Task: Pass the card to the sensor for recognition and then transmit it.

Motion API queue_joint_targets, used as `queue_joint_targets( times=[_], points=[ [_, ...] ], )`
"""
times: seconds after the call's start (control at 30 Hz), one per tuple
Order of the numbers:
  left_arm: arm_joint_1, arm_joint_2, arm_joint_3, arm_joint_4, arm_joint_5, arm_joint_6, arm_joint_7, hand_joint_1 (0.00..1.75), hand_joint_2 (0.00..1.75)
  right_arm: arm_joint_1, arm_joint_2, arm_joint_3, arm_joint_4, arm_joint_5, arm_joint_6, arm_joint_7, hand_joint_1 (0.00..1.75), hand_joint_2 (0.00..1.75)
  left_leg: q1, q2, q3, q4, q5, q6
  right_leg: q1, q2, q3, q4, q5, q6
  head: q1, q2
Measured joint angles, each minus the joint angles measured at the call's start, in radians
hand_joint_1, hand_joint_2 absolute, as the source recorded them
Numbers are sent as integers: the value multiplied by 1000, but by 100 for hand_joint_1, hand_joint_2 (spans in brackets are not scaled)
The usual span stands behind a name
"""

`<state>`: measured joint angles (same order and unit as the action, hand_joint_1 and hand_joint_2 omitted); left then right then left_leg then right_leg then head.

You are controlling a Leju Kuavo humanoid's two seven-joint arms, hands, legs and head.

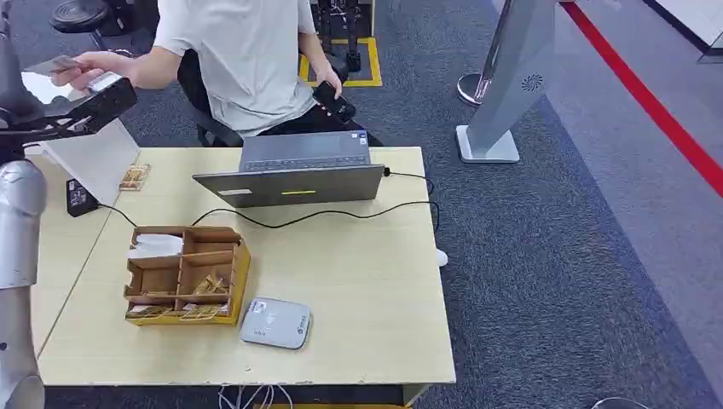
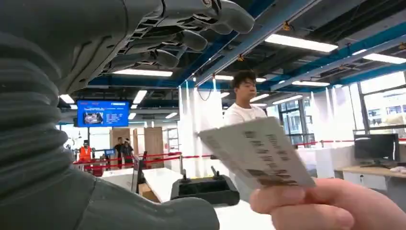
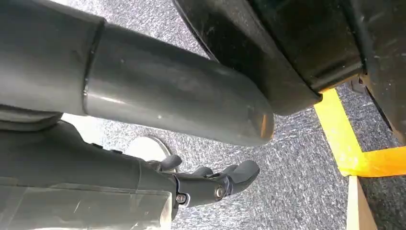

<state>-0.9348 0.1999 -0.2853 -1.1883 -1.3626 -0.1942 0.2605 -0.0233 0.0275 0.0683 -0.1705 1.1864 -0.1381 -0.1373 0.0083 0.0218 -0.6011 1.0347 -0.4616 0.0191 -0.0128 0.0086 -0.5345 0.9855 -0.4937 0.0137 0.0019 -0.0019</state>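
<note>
The pale printed card [image 2: 258, 152] is in a person's hand [image 2: 330, 205], just in front of my left hand [image 2: 158, 43], whose fingers [image 2: 191, 40] and thumb [image 2: 143, 213] are spread apart and hold nothing. In the head view my raised left hand [image 1: 95, 98] is at the far left, with the card [image 1: 51, 64] in the person's fingers just beyond it. The flat grey-white sensor [image 1: 274, 322] lies near the table's front edge. My right hand [image 3: 210, 182] hangs over the carpet, fingers loose and holding nothing.
A person in a white shirt [image 1: 247, 51] sits behind the wooden table [image 1: 367, 281], holding a dark phone [image 1: 334, 100]. A laptop [image 1: 298, 175] with a black cable, a cardboard box of cards [image 1: 187, 273] and a grey kiosk stand [image 1: 503, 94] are nearby.
</note>
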Motion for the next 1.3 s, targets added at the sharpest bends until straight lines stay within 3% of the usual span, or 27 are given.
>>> queue_joint_targets(
  times=[0.27, 0.3, 0.33, 1.3],
  points=[
    [5, 0, -6, 30, 5, 6, 2, 0, 175, 0, 0, 0, 0, 5, -2, 0, 0, 0, 0, 0, 0, 0, 0, 0, 0, 0, 0, 0, 0, 0, 0, 0],
    [7, -1, -6, 33, 6, 8, 2, 17, 175, 0, 0, 0, 0, 5, -3, 0, 0, 0, 0, 0, 0, 0, 0, 0, 0, 0, 0, 0, 0, 0, 0, 0],
    [10, -1, -6, 35, 6, 8, 2, 175, 175, 0, 0, 0, 0, 5, -3, 0, 0, 0, 0, 0, 0, 0, 0, 0, 0, 0, 0, 0, 0, 0, 0, 0],
    [51, -9, -6, 40, 33, 27, -33, 175, 175, 1, -2, 0, 0, 19, -5, 0, 0, 0, 0, 0, 0, 0, 0, 0, 0, 0, 0, 0, 0, 0, 0, 0]
  ],
)
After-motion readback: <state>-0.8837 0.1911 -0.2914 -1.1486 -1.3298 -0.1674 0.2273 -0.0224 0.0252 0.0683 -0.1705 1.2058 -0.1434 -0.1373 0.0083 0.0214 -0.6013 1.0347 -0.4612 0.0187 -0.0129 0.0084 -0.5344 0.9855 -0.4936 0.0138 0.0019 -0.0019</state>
